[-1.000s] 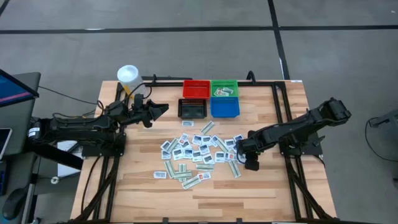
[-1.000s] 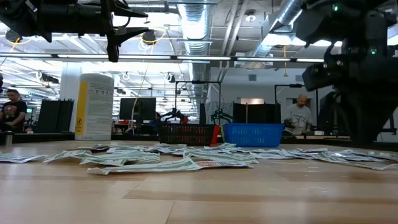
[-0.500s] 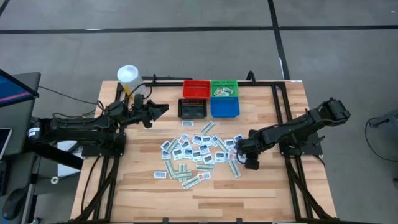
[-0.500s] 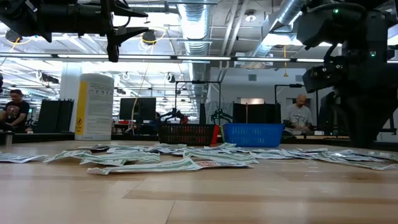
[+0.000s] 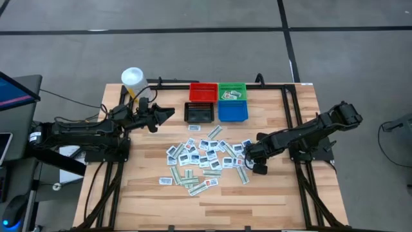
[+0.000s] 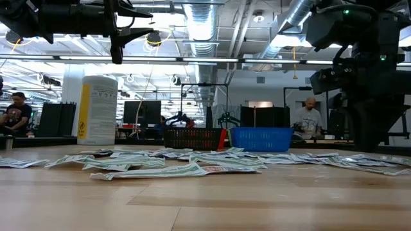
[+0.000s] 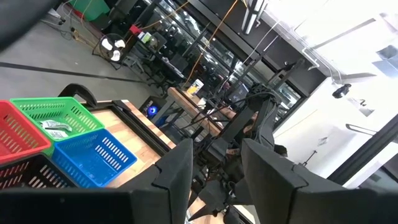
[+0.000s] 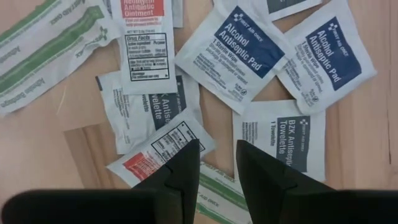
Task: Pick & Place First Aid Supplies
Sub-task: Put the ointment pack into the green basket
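Note:
The first aid supplies (image 5: pixel 205 158) lie scattered flat on the middle of the wooden table: square white packets with blue print and narrow green-white strips (image 6: pixel 160 168). My right gripper (image 5: pixel 252 158) points down, open, low over the pile's right edge. In the right wrist view its fingers (image 8: pixel 217 169) stand either side of a green-white strip (image 8: pixel 216 188), beside a red-and-white ointment packet (image 8: pixel 163 151) and a towelette packet (image 8: pixel 277 134). Whether they touch anything, I cannot tell. My left gripper (image 5: pixel 166 114) (image 7: pixel 214 180) hangs open, raised above the table's left part, near the black bin.
Four small bins stand at the far edge: red (image 5: pixel 203 92), green (image 5: pixel 232 92) with a few packets inside, black (image 5: pixel 199 113) and blue (image 5: pixel 233 111). A white tub with a yellow label (image 5: pixel 132 77) (image 6: pixel 97 109) stands at the far left corner. Bare wood lies along the near edge.
My right gripper has shifted a little sideways over the packets at the pile's right edge, staying open. The packets have not moved.

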